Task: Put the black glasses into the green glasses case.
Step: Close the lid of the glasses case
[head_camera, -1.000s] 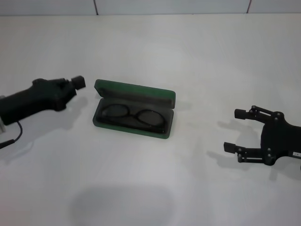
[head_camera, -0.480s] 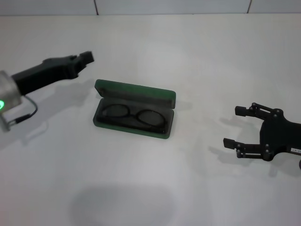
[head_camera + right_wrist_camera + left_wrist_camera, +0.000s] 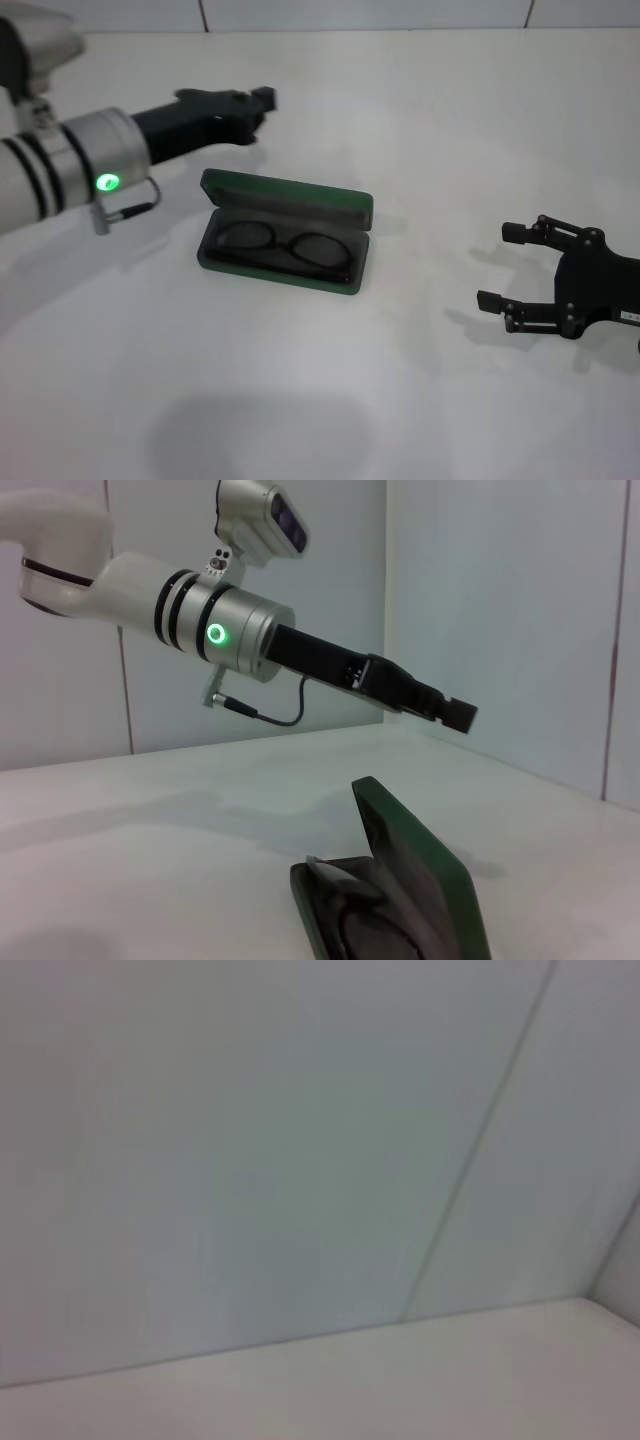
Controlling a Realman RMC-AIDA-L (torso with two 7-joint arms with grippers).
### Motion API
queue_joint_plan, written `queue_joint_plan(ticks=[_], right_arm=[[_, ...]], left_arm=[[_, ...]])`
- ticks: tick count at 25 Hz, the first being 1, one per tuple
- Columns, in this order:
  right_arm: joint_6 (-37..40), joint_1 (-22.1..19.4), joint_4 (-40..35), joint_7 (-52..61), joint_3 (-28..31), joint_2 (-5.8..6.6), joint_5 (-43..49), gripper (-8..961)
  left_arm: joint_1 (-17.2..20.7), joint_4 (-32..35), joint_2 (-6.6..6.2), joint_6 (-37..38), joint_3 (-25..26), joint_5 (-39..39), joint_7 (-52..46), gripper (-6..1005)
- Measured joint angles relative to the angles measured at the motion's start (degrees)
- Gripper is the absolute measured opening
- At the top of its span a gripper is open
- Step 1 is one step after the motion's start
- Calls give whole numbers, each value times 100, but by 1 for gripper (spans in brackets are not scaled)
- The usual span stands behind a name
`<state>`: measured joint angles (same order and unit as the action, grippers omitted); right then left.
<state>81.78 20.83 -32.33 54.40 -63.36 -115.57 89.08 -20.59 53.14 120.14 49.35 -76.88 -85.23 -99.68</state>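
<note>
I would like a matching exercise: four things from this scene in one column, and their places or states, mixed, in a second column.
Things:
1. black glasses
2. green glasses case
3. left gripper
4. right gripper

Places or states:
A. raised behind the case
B. lid open, on the table
C. jaws open, at the table's right side
D. lying inside the case

Pairs: 1-D, 2-B, 3-A, 4-C

Left wrist view: blurred wall and table edge only, no gripper or objects. Left gripper (image 3: 262,99) finger gap unreadable in head view. Right wrist view crops green glasses case (image 3: 400,900) at frame bottom; black glasses (image 3: 285,245) indistinct there.
</note>
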Motion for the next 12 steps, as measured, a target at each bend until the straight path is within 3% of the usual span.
queue_joint_plan(ticks=[6, 12], right_arm=[[-14, 0, -20, 0, 24, 6, -2, 886], [-81, 23, -30, 0, 25, 9, -4, 886]], left_arm=[[72, 45, 3, -595, -863, 485, 10, -1], [64, 46, -1, -1104, -1305, 739, -191, -1]])
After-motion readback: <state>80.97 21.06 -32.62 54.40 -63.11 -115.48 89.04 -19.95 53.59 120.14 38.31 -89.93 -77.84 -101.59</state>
